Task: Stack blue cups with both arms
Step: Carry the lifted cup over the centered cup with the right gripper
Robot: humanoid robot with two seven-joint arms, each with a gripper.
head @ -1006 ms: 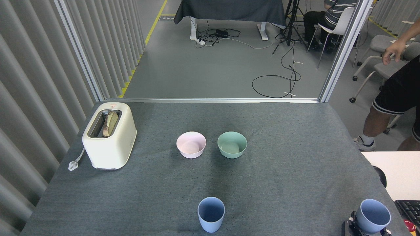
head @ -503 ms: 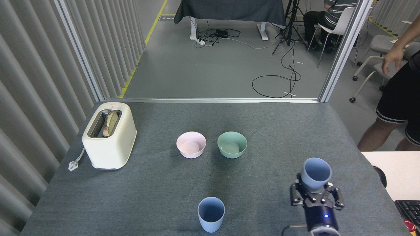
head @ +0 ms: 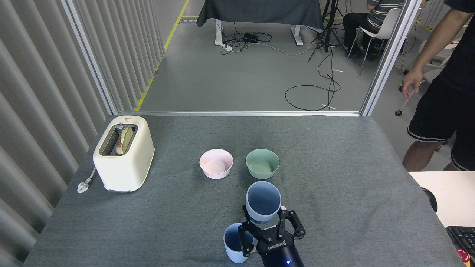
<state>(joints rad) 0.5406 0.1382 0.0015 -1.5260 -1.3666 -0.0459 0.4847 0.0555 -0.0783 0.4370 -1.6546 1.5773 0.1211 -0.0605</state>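
Observation:
One blue cup (head: 262,200) is held upright in the air by my right gripper (head: 265,219), whose black fingers (head: 245,234) are shut around the cup's lower part. This cup hangs just right of and slightly behind the other blue cup (head: 232,244). That second cup stands upright on the grey table (head: 334,167) near the front edge, and the gripper body hides its right side. The held cup's base is above the standing cup's rim level. My left arm is out of view.
A pink bowl (head: 216,164) and a mint-green bowl (head: 262,163) stand just behind the held cup. A cream toaster (head: 123,154) with bread sits at the left. A person (head: 441,100) stands beyond the table's right edge, near a white desk (head: 445,196).
My right gripper has carried its blue cup from the front right corner leftward across the table to beside the standing cup. The person has stepped closer at the right.

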